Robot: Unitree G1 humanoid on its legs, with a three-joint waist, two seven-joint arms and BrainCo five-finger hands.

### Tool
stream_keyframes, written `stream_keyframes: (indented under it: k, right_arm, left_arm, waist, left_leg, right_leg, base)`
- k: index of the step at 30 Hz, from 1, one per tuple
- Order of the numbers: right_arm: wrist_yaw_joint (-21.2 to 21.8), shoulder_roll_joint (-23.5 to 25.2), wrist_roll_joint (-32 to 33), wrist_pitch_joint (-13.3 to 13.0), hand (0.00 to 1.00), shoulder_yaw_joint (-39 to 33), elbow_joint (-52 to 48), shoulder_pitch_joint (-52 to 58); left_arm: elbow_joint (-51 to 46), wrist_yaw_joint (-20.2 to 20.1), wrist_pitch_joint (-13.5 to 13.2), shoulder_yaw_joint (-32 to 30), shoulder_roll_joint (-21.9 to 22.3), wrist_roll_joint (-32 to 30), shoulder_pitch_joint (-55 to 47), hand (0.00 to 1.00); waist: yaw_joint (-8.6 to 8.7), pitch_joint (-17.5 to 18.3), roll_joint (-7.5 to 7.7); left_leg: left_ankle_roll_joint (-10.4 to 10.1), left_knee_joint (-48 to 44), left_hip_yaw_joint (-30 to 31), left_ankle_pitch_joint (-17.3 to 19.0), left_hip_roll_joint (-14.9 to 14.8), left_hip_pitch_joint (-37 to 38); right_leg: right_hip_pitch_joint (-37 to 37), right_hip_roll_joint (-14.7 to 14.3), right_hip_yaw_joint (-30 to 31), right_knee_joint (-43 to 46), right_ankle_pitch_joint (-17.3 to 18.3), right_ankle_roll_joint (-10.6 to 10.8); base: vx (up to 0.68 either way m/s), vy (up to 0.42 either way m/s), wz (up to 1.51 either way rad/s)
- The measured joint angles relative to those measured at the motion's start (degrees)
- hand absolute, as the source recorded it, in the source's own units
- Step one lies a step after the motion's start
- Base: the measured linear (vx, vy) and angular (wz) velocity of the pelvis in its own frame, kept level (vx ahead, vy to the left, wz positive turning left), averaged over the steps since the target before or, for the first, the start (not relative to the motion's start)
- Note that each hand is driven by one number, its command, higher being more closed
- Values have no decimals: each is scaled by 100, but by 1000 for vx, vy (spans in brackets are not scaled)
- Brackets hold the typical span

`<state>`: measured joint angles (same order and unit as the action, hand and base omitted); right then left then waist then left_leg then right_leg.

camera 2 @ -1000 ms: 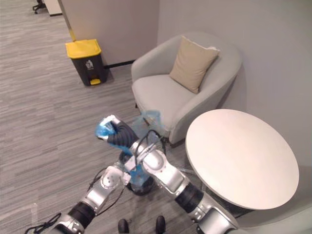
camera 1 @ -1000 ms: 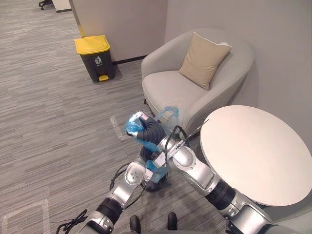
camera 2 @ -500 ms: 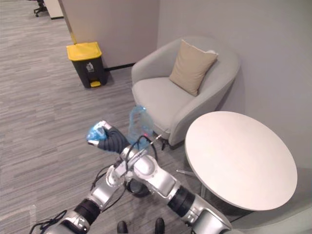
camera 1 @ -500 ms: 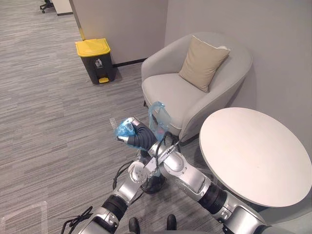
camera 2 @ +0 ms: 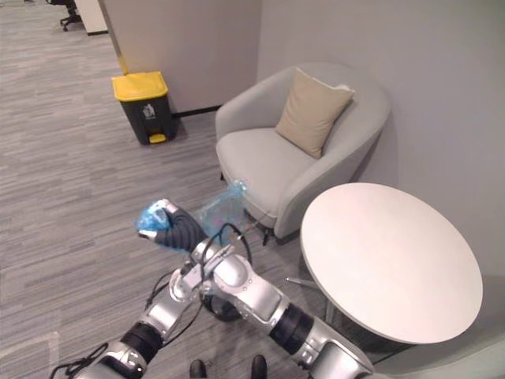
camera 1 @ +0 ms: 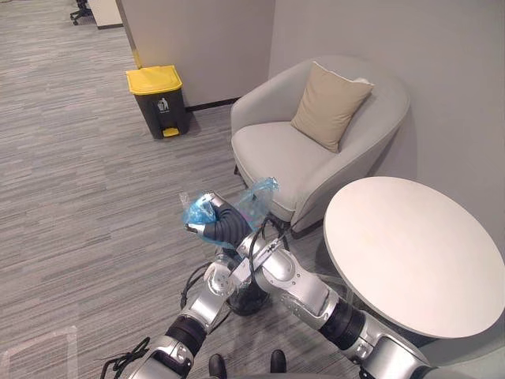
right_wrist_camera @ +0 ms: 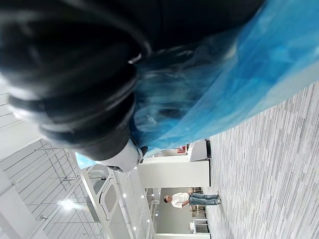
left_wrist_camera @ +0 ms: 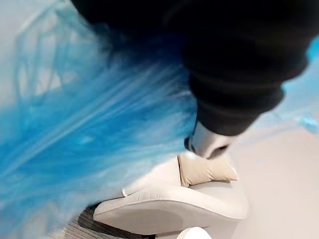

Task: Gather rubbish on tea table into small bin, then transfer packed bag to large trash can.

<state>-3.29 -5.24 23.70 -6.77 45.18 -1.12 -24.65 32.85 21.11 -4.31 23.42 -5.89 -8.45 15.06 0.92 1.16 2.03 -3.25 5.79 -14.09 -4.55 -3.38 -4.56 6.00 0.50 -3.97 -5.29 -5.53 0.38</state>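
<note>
**A:** Any writing?

**B:** The trash can has a yellow lid, a dark body and a white mark on the front, too small to read.

**A:** Where's the bag?

**B:** The blue bag is in the right hand, held up off the floor ahead of the robot. The plastic is bunched over the fist. The loose end trails toward the front edge of the armchair.

**A:** Hand state?

**B:** The right hand is clenched round the plastic. Its wrist view has blue film pressed right against the dark cover. The left hand is low, under the right forearm, with the bag close in front of it. Can't tell its state.

**A:** Small bin?

**B:** There's a dark round thing on the floor beneath the crossed arms. It's mostly hidden, probably the bin.

**A:** Room to move?

**B:** Open grey carpet runs from the raised hand to the trash can, which stands against the wall, well apart. The armchair with its tan cushion is just right of the bag. The round white table sits on the robot's right, its edge near the right arm. A person stands far off.
</note>
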Motion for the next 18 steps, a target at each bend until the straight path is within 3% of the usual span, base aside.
stream_keyframes:
  k: [5, 9, 16, 18]
  right_arm:
    - [110, 84, -193, -63, 0, -194, 0, 289]
    - [125, 57, -703, -175, 0, -840, -25, 672]
    - [-171, -276, -2571, -252, 0, -1221, -554, 853]
    - [-242, -277, -2856, -301, 0, -1381, -654, 863]
  left_arm:
    - [-140, -39, 0, -152, 18, 197, -105, 100]
    - [-649, -152, -1, -359, 26, 311, -478, 100]
    - [-1264, -281, -41, -470, 3, 354, -769, 100]
    - [-1373, -285, -43, -573, 25, 355, -822, 100]
  waist:
    - [1, 1, 2]
    - [4, 2, 3]
    - [7, 6, 10]
    - [9, 6, 10]
  left_leg:
    - [0, 0, 4, 0, 6, -1]
    - [1, -1, 5, 1, 13, 2]
    - [3, 2, 9, 0, 19, 20]
    - [4, 4, 8, -1, 24, 32]
  right_leg:
    - [-1, 5, -5, 15, 2, 3]
    - [-8, 13, -7, 19, 5, 8]
    - [-30, 13, -20, 20, 10, 15]
    - [-42, 16, -32, 20, 20, 29]
  base:
    - [0, 0, 0]
    - [0, 0, 0]
    - [0, 0, 0]
    - [0, 0, 0]
